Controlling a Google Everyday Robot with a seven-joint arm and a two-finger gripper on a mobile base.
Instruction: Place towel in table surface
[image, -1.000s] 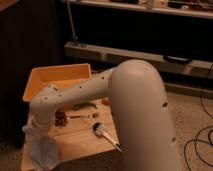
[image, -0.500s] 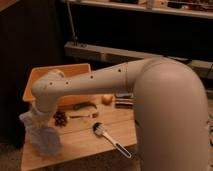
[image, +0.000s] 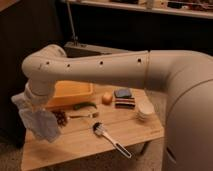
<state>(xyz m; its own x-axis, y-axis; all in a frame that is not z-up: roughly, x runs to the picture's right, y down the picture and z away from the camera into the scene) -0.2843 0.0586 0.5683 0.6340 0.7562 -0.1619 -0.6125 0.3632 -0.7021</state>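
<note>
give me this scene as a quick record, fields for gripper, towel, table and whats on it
gripper: over the table's left end, shut on the towel
towel: hanging crumpled from the gripper, not laid flat
table surface: light wooden planks
on table: yellow bin, orange round item, dark blue block, white bowls, long-handled utensil
task state: towel not yet released

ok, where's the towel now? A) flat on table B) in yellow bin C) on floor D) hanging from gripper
D: the towel dangles bunched from the gripper, jaws shut on it, at the table left end.
</note>
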